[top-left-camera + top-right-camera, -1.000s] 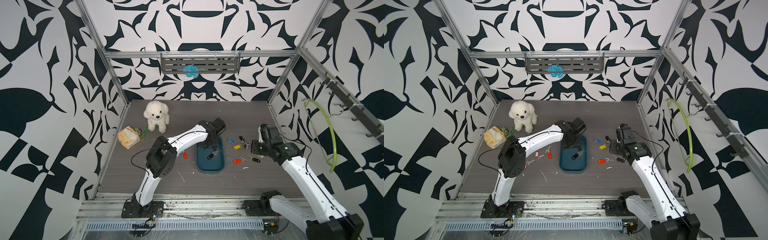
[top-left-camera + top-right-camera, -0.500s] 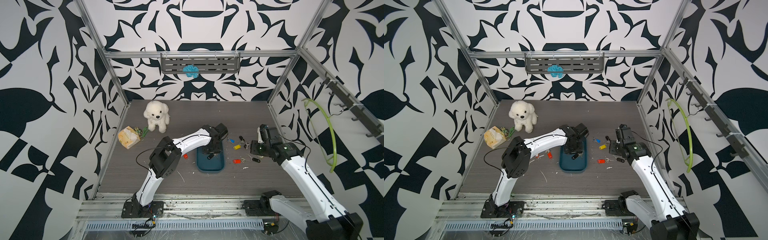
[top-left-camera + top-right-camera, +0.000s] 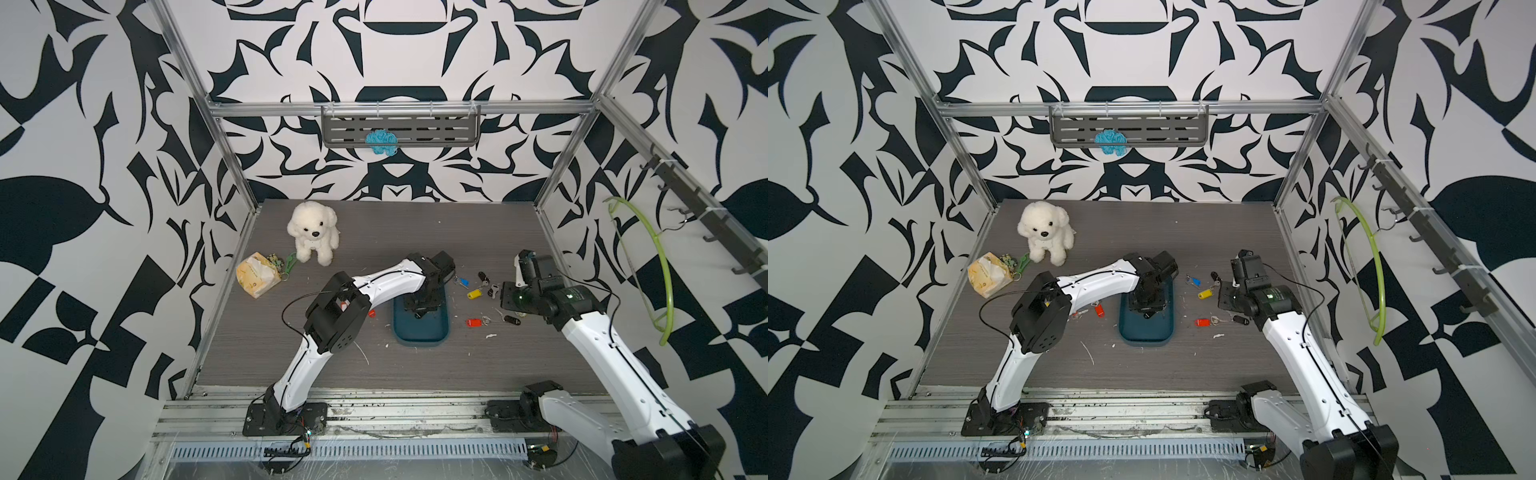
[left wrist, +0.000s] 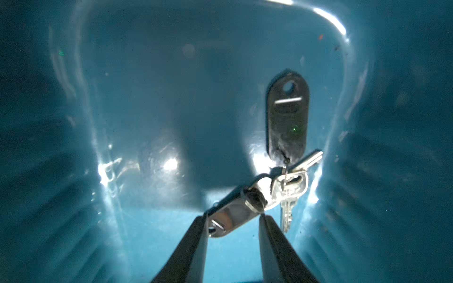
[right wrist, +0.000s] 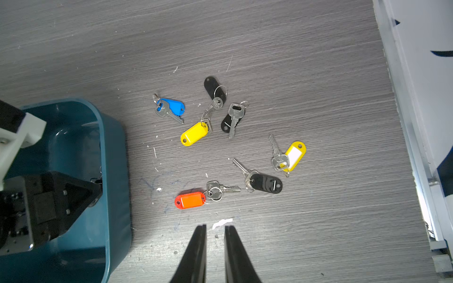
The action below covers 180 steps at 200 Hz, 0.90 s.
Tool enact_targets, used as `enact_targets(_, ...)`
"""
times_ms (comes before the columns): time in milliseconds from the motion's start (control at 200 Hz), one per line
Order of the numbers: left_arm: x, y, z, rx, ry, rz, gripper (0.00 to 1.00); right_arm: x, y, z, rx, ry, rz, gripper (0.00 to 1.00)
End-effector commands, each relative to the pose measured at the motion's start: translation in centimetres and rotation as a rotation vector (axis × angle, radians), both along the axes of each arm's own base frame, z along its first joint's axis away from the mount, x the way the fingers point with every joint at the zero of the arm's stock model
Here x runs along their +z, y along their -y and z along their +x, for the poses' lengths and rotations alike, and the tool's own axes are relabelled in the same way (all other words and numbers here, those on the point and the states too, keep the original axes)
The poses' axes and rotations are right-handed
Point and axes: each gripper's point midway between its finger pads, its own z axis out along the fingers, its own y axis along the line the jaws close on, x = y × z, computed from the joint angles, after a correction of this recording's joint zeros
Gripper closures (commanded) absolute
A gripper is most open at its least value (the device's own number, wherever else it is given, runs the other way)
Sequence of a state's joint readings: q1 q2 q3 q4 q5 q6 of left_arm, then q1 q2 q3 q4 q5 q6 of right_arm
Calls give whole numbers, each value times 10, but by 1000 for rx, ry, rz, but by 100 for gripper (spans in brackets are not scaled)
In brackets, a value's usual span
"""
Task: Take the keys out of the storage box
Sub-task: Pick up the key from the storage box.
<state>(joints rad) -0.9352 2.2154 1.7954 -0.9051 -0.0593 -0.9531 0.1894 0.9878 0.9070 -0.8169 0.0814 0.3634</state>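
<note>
**Removal of the last two bunches.** In both top views the box (image 3: 420,337) lies just below frame centre on the counter (image 3: 395,232). Freed keys (image 3: 473,294) are scattered to its right, and a red tag (image 3: 372,313) lies just to its left.

The left wrist view shows what remains inside, two bunches lying together on the box floor made up of a black tag (image 4: 286,115), a shiny black tag (image 4: 232,215) and their metal blades. The left tool (image 4: 234,218) is down in the box with a finger on each side of the shiny black tag, at or very near contact. Whether it is pinching yet cannot be told.

The right tool (image 5: 215,229) hangs above the counter beside the freed keys. Its fingers are a narrow slit apart and hold nothing.

**Step in hand:** grasping one of the last two bunches, so the task is judged nearly complete.

**Next move:** a firm pinch on the slick, thin shiny tag, then a straight lift high enough for the dangling key to clear the rim before the bunch is carried to the counter. A slip from the fingers is the likely fault.

**Change from the earlier frames:** the left arm has reached further in. Its elbow sits further right in the frame, and the tool has dropped from the box's far end toward its middle. The right arm, the box and the counter keys are unchanged.
</note>
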Motion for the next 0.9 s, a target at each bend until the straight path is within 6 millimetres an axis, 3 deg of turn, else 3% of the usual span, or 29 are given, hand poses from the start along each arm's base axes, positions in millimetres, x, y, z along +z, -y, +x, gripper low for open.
enact_targets(0,4,-3,5,-4,2,17,59,5,0,3,-2,24,8,80)
enact_targets(415,6,6,14,-22,8,14,59,4,-1,4,3,19,11,80)
enact_targets(545,4,5,12,-29,-5,23,64,3,-1,5,4,16,10,80)
enact_targets(895,-1,2,9,-33,-15,35,65,2,-2,5,5,13,11,80)
